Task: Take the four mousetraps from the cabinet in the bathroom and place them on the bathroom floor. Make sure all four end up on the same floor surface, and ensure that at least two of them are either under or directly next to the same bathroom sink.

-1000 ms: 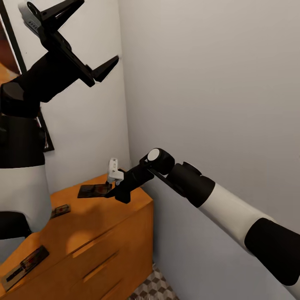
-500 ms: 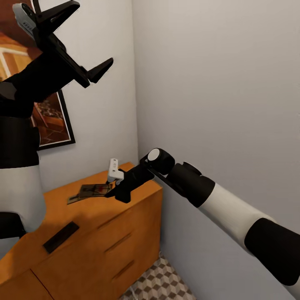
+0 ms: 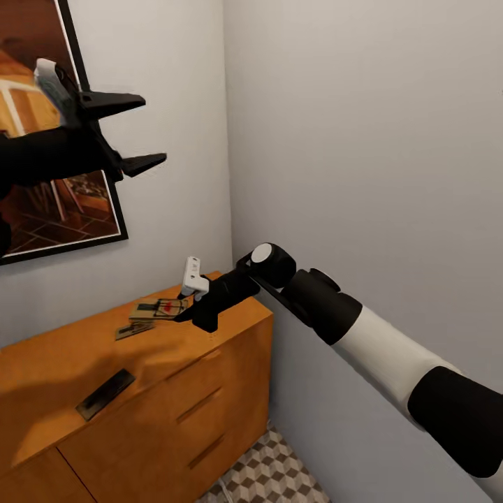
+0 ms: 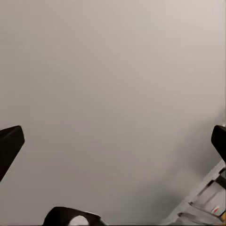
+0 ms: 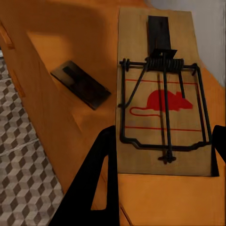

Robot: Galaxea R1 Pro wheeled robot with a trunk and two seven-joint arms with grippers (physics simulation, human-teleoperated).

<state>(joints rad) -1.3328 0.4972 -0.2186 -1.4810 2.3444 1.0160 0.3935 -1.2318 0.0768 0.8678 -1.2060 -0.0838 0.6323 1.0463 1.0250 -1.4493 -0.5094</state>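
A wooden mousetrap (image 5: 162, 103) with a red mouse print lies between my right gripper's fingers, which press its two long sides. In the head view this mousetrap (image 3: 159, 308) sits just above the back right of the orange-brown cabinet (image 3: 161, 419), with my right gripper (image 3: 183, 313) shut on it. A second, dark mousetrap (image 3: 105, 395) lies flat near the cabinet's front edge, and a third, tan mousetrap (image 3: 134, 330) lies beside the held one. My left gripper (image 3: 148, 131) hangs open high at the left, holding nothing. The sink is out of view.
A framed picture (image 3: 63, 209) hangs on the wall above the cabinet. A pale wall corner stands right behind the cabinet's right end. Cube-patterned bathroom floor (image 3: 269, 475) shows below the drawer fronts.
The view has swung and shows more of the picture. My left gripper has dropped lower and turned. The held mousetrap has risen slightly off the cabinet top with my right gripper.
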